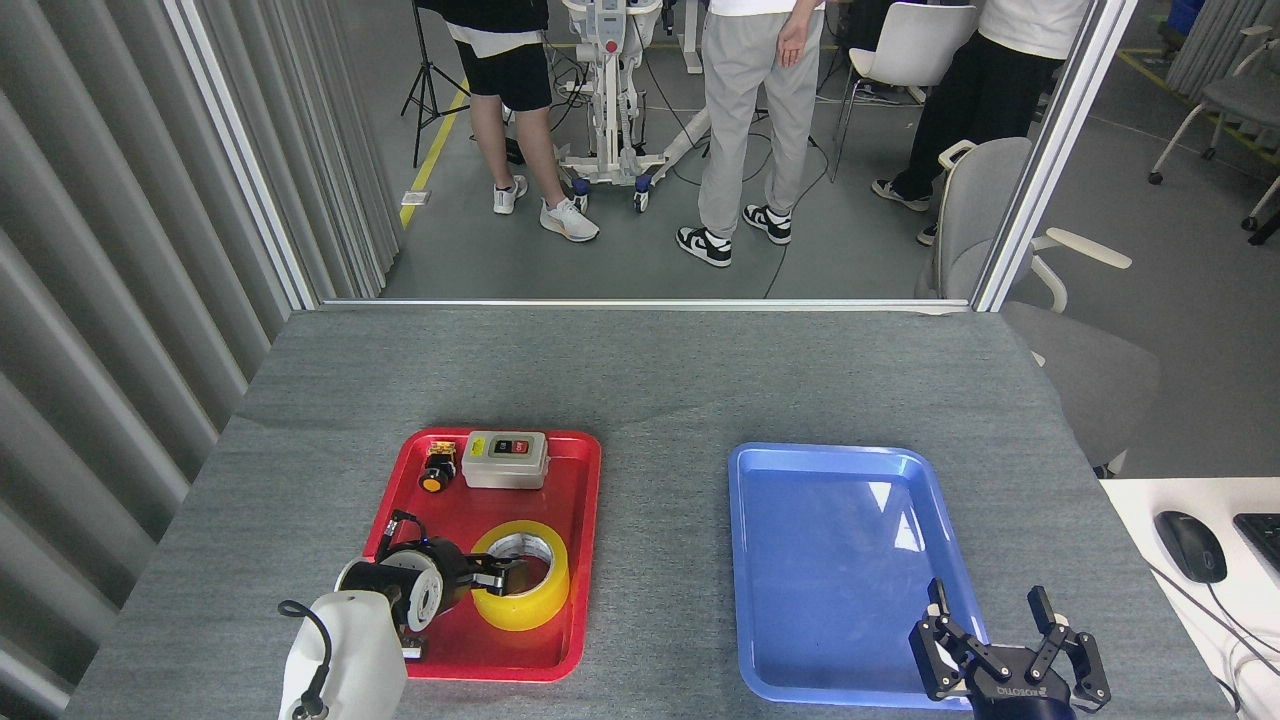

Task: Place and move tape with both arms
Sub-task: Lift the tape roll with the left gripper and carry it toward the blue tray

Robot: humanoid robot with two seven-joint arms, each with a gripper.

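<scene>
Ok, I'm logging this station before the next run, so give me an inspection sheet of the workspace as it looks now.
Surface: grey table, with a red tray on the left and a blue tray on the right, its floor bare.
Job's things: yellow tape roll lying flat in the red tray.
Clutter: grey switch box and small orange-capped button at the red tray's far end.
Grippers: left gripper reaching into the tape's core, state unclear; right gripper open over the blue tray's near right corner.
Cables: black cable on the left arm.
Surroundings: people standing beyond the table; chairs; a mouse on a side desk.
</scene>
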